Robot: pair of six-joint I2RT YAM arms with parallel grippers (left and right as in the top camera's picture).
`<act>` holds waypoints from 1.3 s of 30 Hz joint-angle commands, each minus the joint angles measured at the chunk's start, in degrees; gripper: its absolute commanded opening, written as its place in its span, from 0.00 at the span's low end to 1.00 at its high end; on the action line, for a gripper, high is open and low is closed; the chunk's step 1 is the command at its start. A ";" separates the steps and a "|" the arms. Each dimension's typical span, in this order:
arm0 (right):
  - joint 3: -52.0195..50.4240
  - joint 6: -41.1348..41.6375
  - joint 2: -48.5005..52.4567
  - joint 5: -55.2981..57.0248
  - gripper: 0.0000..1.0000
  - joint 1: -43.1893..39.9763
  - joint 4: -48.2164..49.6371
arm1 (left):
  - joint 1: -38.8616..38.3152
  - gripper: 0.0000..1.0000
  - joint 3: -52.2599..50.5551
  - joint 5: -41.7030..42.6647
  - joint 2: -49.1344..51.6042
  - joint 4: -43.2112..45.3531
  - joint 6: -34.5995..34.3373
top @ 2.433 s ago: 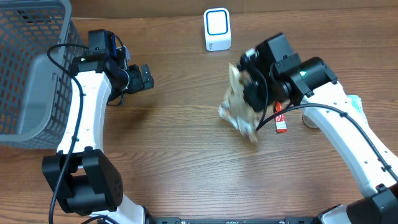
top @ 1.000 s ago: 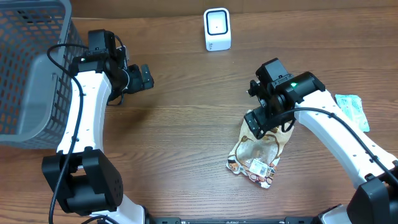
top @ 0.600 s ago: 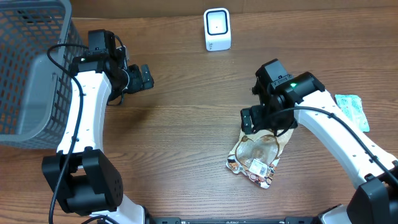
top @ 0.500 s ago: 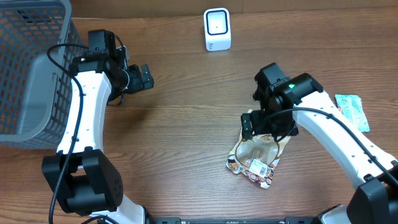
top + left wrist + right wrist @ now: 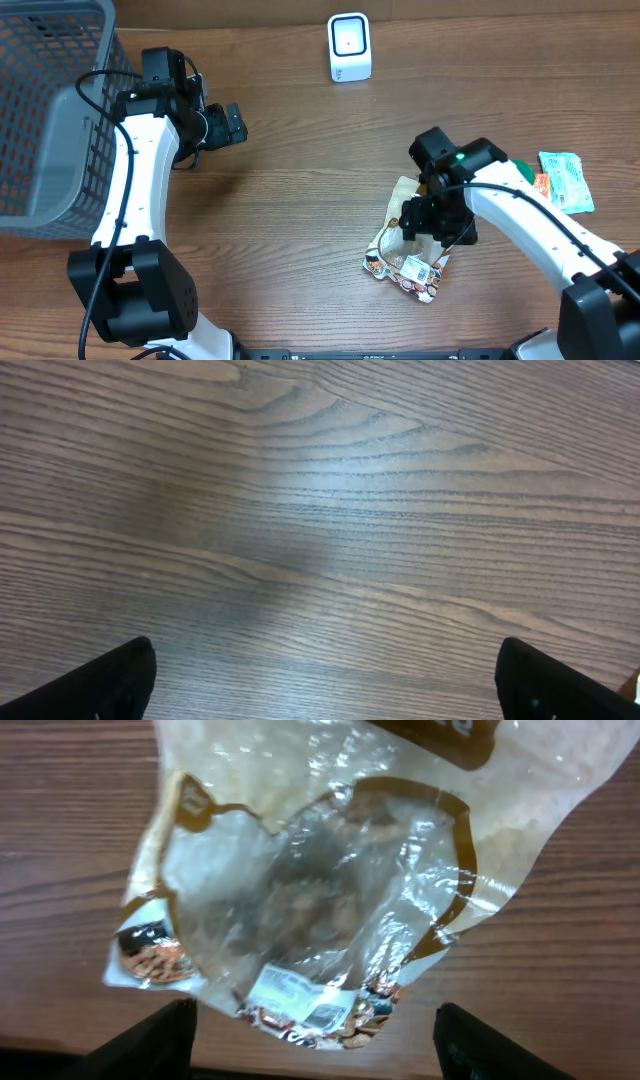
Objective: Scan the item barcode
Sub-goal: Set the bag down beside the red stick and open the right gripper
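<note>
Surface: a brown wooden table (image 5: 290, 230) with marked grain and a matt finish; no room beyond it is visible. A grey mesh basket (image 5: 50, 110) stands at the far left, and a white boxy scanner (image 5: 349, 46) at the far centre.

Change: the snack bag (image 5: 400, 262), earlier held aloft near the scanner, now lies flat right of centre. The right gripper (image 5: 428, 215) has come nearer and sits over the bag's middle, fingers spread wide to either side, not gripping. The left gripper (image 5: 232, 125) is unmoved, fingers wide, empty.

Materials: the bag is glossy, crinkled film with a clear window and a white label (image 5: 290, 988) facing up. A green packet (image 5: 566, 180) lies at the right.
</note>
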 commanded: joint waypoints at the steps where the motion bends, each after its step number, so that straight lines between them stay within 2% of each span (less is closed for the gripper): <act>1: -2.82 0.92 -0.37 4.00 0.72 0.13 3.08 | -0.28 1.00 1.18 -0.15 -1.07 0.00 -0.96; 6: -6.32 0.92 -0.37 9.92 0.64 0.13 9.03 | -0.28 1.00 1.18 -0.15 -1.07 0.00 -0.96; 15: -8.55 1.42 -0.37 8.39 0.43 0.13 13.03 | -0.28 1.00 1.18 -0.15 -1.07 0.00 -0.96; 22: -11.50 3.91 -0.26 9.05 0.34 0.13 18.82 | -0.28 1.00 1.18 -0.15 -1.05 0.00 -0.96; 26: -11.52 3.87 -0.22 15.63 0.30 0.13 21.49 | -0.28 1.00 1.18 -0.15 -1.07 0.00 -0.96; 28: -11.52 3.19 -0.22 19.02 0.24 0.13 23.26 | -0.28 1.00 1.18 -0.15 -1.07 0.00 -0.96; 34: -11.52 -3.74 -0.22 21.62 0.24 0.13 28.55 | -0.28 1.00 1.18 -0.15 -1.07 0.00 -0.96; 39: -11.45 -3.91 -0.22 25.92 0.24 0.11 29.86 | -0.28 1.00 1.18 -0.15 -1.07 0.00 -0.96</act>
